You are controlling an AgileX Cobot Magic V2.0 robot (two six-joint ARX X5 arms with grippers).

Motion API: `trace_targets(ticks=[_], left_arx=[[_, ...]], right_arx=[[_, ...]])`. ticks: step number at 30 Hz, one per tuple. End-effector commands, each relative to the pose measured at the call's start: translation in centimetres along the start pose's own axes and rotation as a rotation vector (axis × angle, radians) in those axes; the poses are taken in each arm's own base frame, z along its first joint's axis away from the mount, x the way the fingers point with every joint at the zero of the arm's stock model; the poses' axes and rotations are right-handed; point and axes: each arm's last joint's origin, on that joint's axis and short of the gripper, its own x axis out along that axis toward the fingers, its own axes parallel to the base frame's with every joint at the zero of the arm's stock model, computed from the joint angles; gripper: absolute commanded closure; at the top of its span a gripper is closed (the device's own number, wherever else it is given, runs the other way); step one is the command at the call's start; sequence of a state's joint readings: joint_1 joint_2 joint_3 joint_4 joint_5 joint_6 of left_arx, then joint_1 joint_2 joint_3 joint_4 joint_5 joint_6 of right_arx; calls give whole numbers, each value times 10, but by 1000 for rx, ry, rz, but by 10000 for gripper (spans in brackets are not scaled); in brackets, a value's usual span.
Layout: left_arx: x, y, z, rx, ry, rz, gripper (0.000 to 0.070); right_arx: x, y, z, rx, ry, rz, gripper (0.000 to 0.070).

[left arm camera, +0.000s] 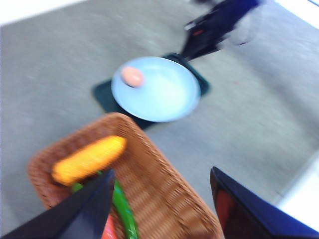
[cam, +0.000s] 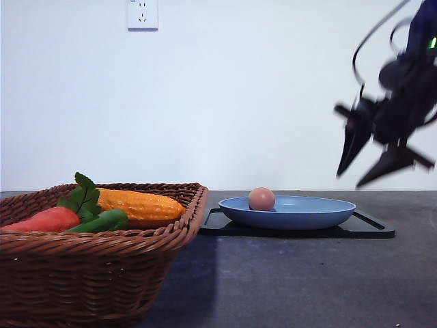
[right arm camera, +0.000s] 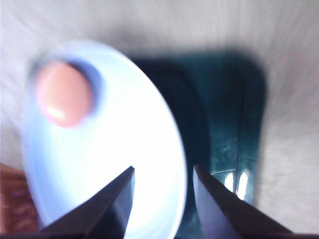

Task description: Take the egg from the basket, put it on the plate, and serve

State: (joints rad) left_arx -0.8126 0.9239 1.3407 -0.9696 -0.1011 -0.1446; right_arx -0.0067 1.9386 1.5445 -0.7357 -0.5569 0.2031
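Observation:
The pinkish-brown egg (cam: 261,199) (left arm camera: 132,76) (right arm camera: 64,93) lies in the blue plate (cam: 307,213) (left arm camera: 164,94) (right arm camera: 119,149), near its left rim in the front view. The plate rests on a flat black tray (cam: 369,229) (left arm camera: 102,92) (right arm camera: 224,124). The woven basket (cam: 89,266) (left arm camera: 149,174) stands at the front left. My right gripper (cam: 365,164) (right arm camera: 163,177) hangs open and empty above the plate's right end. My left gripper (left arm camera: 162,191) is open and empty over the basket.
In the basket lie a yellow corn cob (cam: 140,204) (left arm camera: 89,160), an orange-red carrot (cam: 44,220) and a green vegetable (cam: 102,222) (left arm camera: 122,209). A white wall with a socket (cam: 142,14) closes the back. Dark table (cam: 293,287) runs in front of the tray.

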Motion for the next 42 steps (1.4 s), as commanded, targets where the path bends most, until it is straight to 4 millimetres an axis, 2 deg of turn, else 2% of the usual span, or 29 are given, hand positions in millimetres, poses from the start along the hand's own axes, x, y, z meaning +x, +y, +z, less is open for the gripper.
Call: trace_targets(ticks=[1,5,9,11,17,22,27,34,38,42], left_arx=[[1,-1,9,11,-37,37,348],[15,2,13,24,-30,142,433],[32,5,17,61,4,198,614],[40,7,19,80,16,213,689],[58,24,19,72,53,293,700],[66,46,-1,14,66,369,700],[73,58,-38,-49,9,374,700],[81,59,-94,-165,-140,329,700],[85,58,-118,-246,-215,278,700],[87,58,-125,-323,-240,255,700]], right_arx=[[-21,13,4,-64,-55,-22,497],[-56,37,-7,-126,-95,-69,586],[-85,72,-27,-237,-107,-89,679],[-96,88,-39,-291,-114,-117,699],[-115,135,-80,-445,-139,-221,700],[-119,156,-125,-567,-191,-258,700],[-111,152,-169,-652,-304,-259,700],[-84,123,-221,-660,-510,-174,700],[-64,104,-241,-630,-612,-120,700],[-52,93,-249,-588,-650,-83,700]])
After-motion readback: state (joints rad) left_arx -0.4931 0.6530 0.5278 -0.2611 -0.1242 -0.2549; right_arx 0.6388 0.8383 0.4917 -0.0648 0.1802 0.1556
